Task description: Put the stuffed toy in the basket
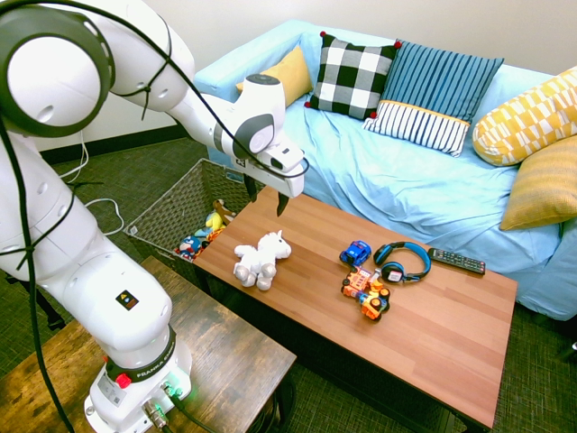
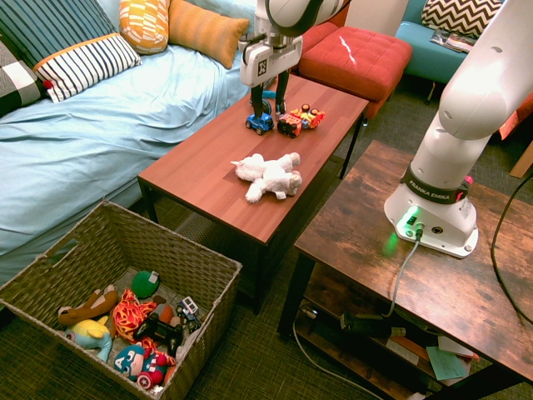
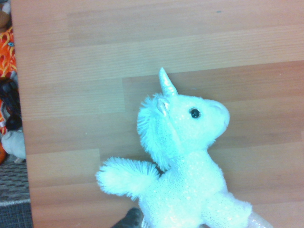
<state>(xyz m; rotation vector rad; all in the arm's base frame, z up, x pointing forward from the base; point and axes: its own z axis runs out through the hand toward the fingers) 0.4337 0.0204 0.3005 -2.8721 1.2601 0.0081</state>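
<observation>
One open claw above a plush unicorn

Two dark fingers of the robot's claw (image 1: 267,193) stand spread wide apart and point straight down; nothing sits between them and they touch nothing; the claw hangs in the air above the long reddish-brown wooden bench (image 1: 433,334), over the end nearest the basket. Below it and a little to one side, the small white fluffy stuffed toy (image 1: 260,258), a unicorn with a pale horn and a black eye, lies on its side on the bench top, apart from the claw; the wrist view shows it close, head and one foreleg stretched over the wood grain.

On the floor just beside that end of the bench stands the large rectangular dark woven basket (image 2: 179,250) with slanted sides; inside it lie several colourful soft toys (image 2: 125,325), among them a brown one, a yellow and blue one, an orange patterned one and a green ball.
</observation>
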